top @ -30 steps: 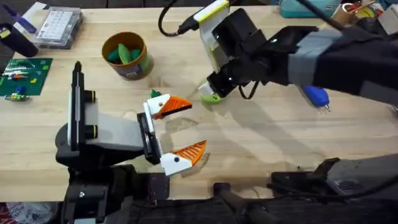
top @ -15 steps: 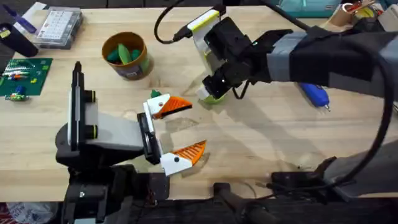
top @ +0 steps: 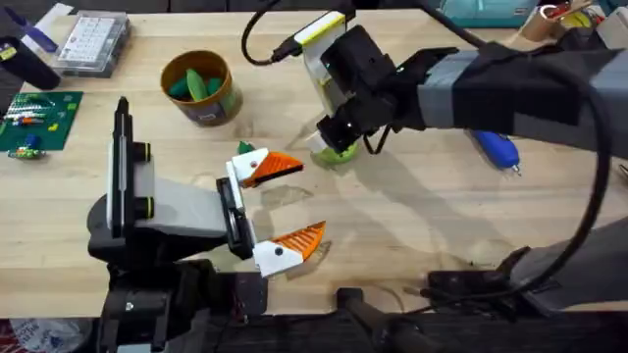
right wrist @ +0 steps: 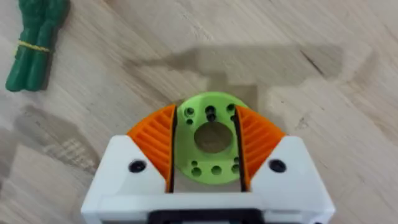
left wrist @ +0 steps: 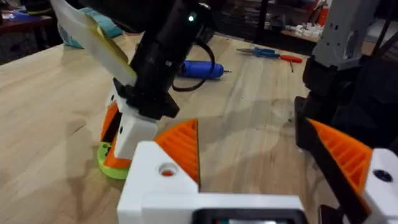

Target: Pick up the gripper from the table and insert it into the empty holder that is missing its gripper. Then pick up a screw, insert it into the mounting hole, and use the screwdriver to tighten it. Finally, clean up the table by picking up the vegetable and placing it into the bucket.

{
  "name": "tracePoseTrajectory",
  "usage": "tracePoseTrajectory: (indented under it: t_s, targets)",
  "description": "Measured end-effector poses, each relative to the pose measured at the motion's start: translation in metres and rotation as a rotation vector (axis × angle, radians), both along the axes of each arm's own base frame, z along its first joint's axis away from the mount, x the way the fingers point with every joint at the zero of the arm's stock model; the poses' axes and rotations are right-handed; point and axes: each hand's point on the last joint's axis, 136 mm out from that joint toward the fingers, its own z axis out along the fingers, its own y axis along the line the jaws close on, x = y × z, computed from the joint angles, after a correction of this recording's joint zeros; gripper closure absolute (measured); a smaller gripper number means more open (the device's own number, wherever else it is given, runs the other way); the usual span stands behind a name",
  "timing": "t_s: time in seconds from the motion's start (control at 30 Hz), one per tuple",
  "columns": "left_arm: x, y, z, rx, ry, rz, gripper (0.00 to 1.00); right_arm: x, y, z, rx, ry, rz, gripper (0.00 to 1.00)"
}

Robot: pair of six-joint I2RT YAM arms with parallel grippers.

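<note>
The lime-green round gripper (right wrist: pixel 210 135) lies flat on the table, seen small in the overhead view (top: pixel 334 153). My right gripper (top: pixel 332 143) has reached across the middle and stands over it, orange pads (right wrist: pixel 155 146) at both of its sides. My left gripper (top: pixel 292 204) rests open just left of it, holding nothing. The vegetable (right wrist: pixel 34 43), a tied dark-green bundle (top: pixel 245 149), lies by the left gripper's far finger. The bucket (top: pixel 199 88) holds green pieces. The blue screwdriver (top: pixel 496 149) lies beside the right arm. The holder and the screw are out of view.
A clear parts box (top: pixel 93 41) and a green circuit board (top: pixel 39 118) sit at the far left. Scissors (left wrist: pixel 267 54) lie beyond the screwdriver (left wrist: pixel 199 68). Bare wood stretches in front of the right arm.
My right gripper has shifted a little left and come down over the lime-green piece, its pads now on both sides. The left arm has not moved.
</note>
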Motion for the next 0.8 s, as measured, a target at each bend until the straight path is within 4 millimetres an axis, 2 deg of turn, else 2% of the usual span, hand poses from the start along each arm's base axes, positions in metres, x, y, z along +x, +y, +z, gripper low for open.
tracePoseTrajectory:
  t_s: [0.4, 0.43, 0.5, 0.53, 0.8]
  targets:
    - [0.0, 0.0, 0.0, 0.0, 0.0, 0.0, 0.01, 0.0039, 0.0032, -0.0035, 0.0, 0.0, 0.0, 0.508]
    - [0.0, 0.0, 0.0, 0.0, 0.0, 0.0, 0.01, 0.004, 0.0032, -0.0036, 0.0, -0.001, 0.0, 0.529]
    - [0.0001, 0.0, -0.0001, 0.0, 0.0, 0.0, 0.01, 0.0041, 0.0031, -0.0039, -0.001, -0.001, 0.0, 0.68]
    - [0.0, 0.0, 0.0, 0.0, 0.0, 0.0, 0.01, 0.0042, 0.003, -0.0042, 0.0, 0.001, -0.003, 0.709]
    - [0.0001, 0.0, 0.0, 0.0, 0.0, 0.0, 0.01, 0.0046, 0.0028, -0.0042, 0.0, 0.0, -0.005, 0.816]
